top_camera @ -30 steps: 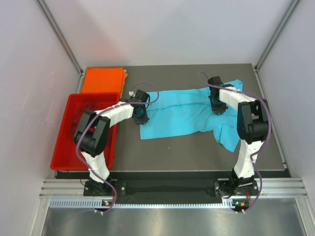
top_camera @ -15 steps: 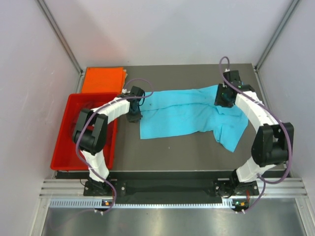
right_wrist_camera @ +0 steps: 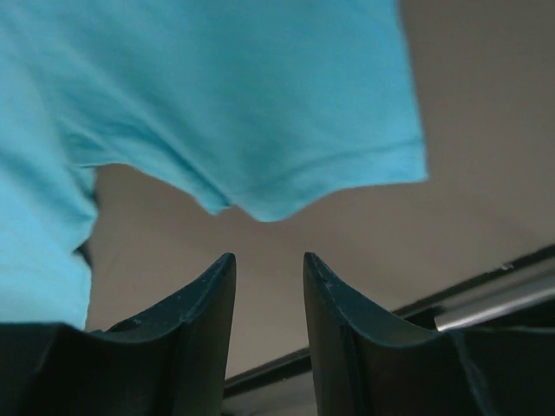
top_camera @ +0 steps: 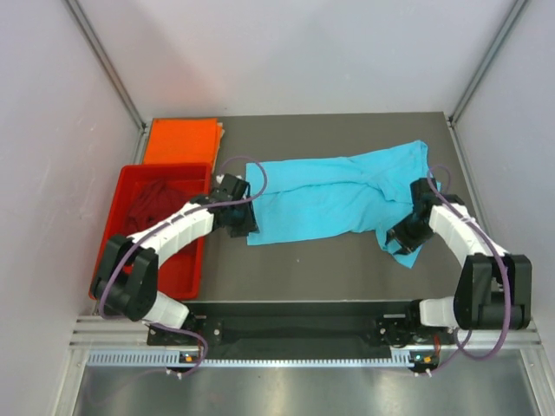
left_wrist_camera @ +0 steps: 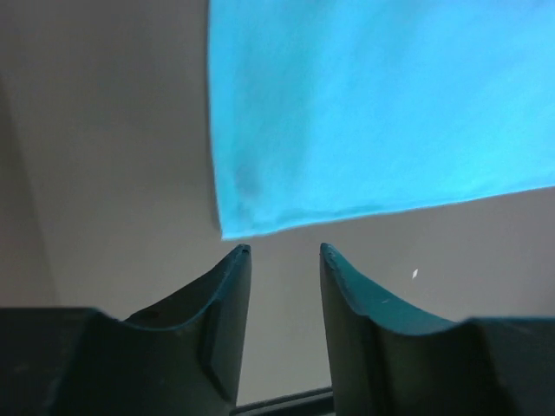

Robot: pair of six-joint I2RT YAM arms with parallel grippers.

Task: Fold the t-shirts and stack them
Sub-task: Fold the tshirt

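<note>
Both arms rise from the tabletop's (top_camera: pixel 312 269) near edge. The left arm (top_camera: pixel 173 230) bends out to the left, its forearm slanting toward the middle. Its gripper (left_wrist_camera: pixel 282 251) points at the near left corner of the blue shirt (top_camera: pixel 329 195). The fingers stand partly apart with nothing between them, and the cloth's corner lies just past their tips. The right arm (top_camera: pixel 460 230) bends out toward the right edge and reaches back inward. Its gripper (right_wrist_camera: pixel 267 258) is at the shirt's near right sleeve, likewise partly open and empty, with the sleeve hem just beyond the tips. The blue shirt lies spread across the middle of the tabletop, rumpled toward its right end. At the left edge sits a red tray (top_camera: pixel 108 260) holding the maroon shirt (top_camera: pixel 156 195) in a heap. The orange shirt (top_camera: pixel 180 141) lies folded flat in the far left corner, just behind the tray.
</note>
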